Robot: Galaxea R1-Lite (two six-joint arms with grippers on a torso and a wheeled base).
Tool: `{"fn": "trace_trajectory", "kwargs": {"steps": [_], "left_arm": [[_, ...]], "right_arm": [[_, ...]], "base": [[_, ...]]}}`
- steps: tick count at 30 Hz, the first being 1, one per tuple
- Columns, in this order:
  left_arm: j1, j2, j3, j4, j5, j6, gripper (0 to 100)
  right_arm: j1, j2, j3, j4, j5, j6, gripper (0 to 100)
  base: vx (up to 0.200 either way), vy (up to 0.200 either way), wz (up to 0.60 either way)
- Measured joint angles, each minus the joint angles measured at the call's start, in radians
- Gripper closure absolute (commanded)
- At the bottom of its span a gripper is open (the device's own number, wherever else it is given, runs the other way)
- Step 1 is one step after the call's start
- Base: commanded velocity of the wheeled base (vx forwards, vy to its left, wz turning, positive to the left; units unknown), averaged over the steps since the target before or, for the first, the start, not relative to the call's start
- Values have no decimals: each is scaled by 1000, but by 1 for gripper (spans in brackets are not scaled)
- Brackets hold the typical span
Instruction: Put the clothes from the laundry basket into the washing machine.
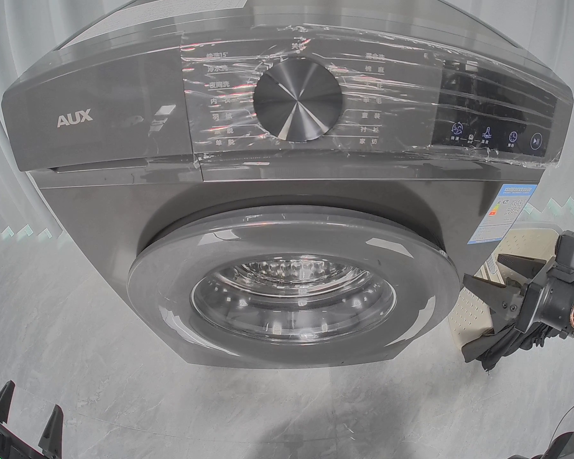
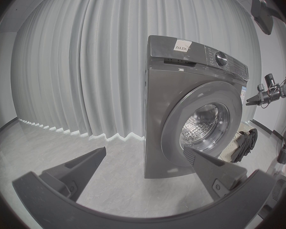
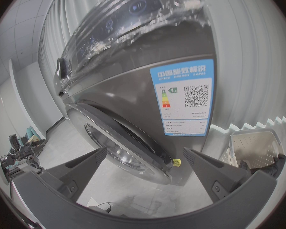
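Currently the left end effector (image 1: 33, 395) and right end effector (image 1: 481, 268) gape empty before the shut washing machine (image 1: 287, 192); dark clothes (image 1: 510, 345) drape the laundry basket (image 1: 529, 240) beside it.

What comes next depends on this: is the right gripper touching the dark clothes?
Apart. The left wrist view shows the right gripper well above the dark clothes.

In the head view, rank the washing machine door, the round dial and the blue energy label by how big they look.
Largest: washing machine door.
Next: round dial.
Smallest: blue energy label, seen at a slant near the edge, so it may look smaller than it is.
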Motion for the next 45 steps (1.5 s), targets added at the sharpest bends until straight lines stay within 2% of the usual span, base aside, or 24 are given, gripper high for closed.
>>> {"fn": "trace_trajectory", "kwargs": {"steps": [3,8,15,23,30,40,45], "left_arm": [[0,0,0,0,0,0,0],[0,0,0,0,0,0,0],[0,0,0,0,0,0,0],[0,0,0,0,0,1,0],[0,0,0,0,0,1,0],[0,0,0,0,0,1,0],[0,0,0,0,0,-2,0]], "right_arm": [[10,26,-7,-2,1,21,0],[49,62,-14,-4,-1,116,0],[69,123,-34,-31,0,163,0],[71,203,-38,-141,-3,164,0],[94,239,-33,-146,-4,165,0],[112,176,55,-135,7,158,0],[108,159,34,-139,10,159,0]], "base": [[0,0,0],[0,0,0],[0,0,0],[0,0,0],[0,0,0],[0,0,0],[-120,0,0]]}}
